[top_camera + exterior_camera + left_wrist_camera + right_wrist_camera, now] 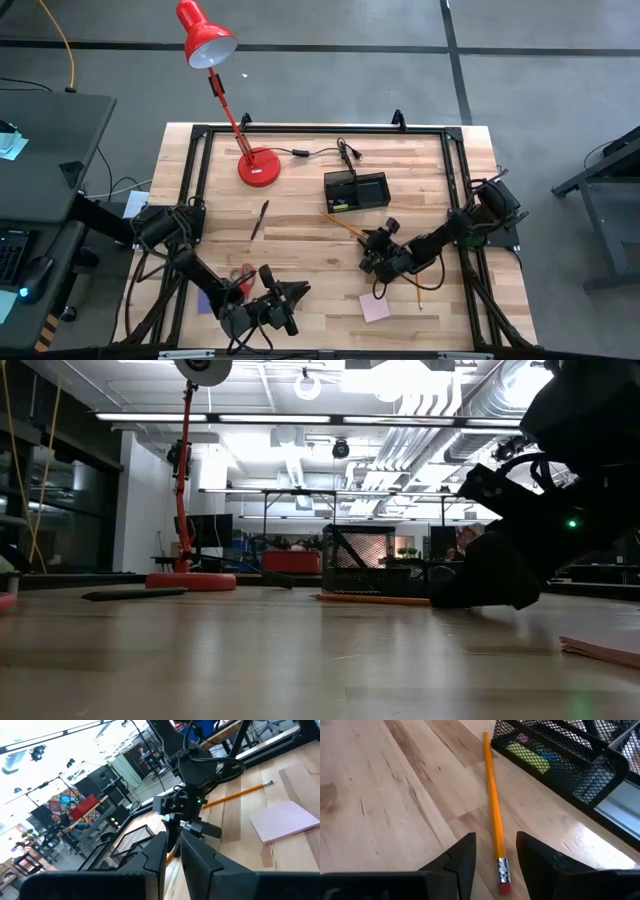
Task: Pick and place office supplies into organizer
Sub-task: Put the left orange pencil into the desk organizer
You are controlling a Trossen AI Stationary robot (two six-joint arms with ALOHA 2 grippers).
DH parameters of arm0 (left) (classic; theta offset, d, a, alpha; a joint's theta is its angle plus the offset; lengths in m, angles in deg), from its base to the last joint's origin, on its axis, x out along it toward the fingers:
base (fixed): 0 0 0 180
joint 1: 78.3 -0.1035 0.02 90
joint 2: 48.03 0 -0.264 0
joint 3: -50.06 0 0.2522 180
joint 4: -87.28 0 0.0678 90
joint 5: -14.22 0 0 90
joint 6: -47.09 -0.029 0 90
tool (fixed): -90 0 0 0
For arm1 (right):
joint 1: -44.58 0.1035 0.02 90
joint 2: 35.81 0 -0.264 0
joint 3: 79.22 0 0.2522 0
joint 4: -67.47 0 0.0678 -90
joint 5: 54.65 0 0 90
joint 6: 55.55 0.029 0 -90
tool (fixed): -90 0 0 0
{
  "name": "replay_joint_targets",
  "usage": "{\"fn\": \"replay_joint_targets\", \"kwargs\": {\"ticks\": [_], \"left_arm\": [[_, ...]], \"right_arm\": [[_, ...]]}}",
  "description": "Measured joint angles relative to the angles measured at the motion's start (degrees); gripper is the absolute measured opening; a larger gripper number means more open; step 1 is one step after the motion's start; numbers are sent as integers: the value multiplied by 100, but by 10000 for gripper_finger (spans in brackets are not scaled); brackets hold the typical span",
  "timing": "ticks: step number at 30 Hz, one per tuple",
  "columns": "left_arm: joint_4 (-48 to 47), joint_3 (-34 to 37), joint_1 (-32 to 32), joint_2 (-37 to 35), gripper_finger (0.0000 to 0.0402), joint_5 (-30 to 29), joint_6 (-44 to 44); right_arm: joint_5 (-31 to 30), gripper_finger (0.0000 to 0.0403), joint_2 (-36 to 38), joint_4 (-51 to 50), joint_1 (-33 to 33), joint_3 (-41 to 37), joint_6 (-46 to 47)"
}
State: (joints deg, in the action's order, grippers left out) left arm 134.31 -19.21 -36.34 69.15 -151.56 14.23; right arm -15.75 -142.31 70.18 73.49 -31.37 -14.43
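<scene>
The black mesh organizer (356, 190) stands at the table's far middle with a yellow piece (527, 755) inside. An orange-yellow pencil (492, 805) lies flat on the wood just in front of it. My right gripper (495, 836) is open, and its fingers stand on either side of the pencil's eraser end (503, 879) without touching it. My left gripper (298, 293) is near the front edge and points level toward the right arm. Its fingers (155, 855) are a narrow gap apart, with nothing showing between them. Red-handled scissors (245, 275) and a blue-purple pad (205, 300) lie beside the left arm.
A black pen (259, 218) lies left of the middle. A pink pad (375, 307) and a second pencil (415, 290) lie near the right front. The red desk lamp's base (258, 166) and its cord (320, 152) sit at the back. Bare wood lies between the arms.
</scene>
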Motion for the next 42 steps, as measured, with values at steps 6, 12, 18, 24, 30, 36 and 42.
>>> {"fn": "replay_joint_targets", "kwargs": {"ticks": [6, 12, 18, 24, 30, 36, 42], "left_arm": [[0, 0, 2, 0, 46, 144, 28], [-34, 0, 4, 0, 47, 192, 150], [-87, 0, 4, 0, 47, 190, 161], [-94, 0, 4, 0, 47, 190, 161], [-94, 0, 4, 0, 47, 190, 111], [-131, 0, 4, 0, 47, 196, 29], [-150, 0, 4, 1, 47, 275, -186]], "right_arm": [[-75, 134, -2, 39, 97, -8, -79], [111, 133, 22, -151, -141, -77, 242], [553, 76, 19, 920, -195, -468, -133], [688, 14, 9, 1527, -151, -721, -256], [992, 5, 22, 2334, 68, -784, -989], [747, 3, 305, 2443, 290, -768, -1300], [829, 2, 739, 2112, 457, -768, -1420]]}}
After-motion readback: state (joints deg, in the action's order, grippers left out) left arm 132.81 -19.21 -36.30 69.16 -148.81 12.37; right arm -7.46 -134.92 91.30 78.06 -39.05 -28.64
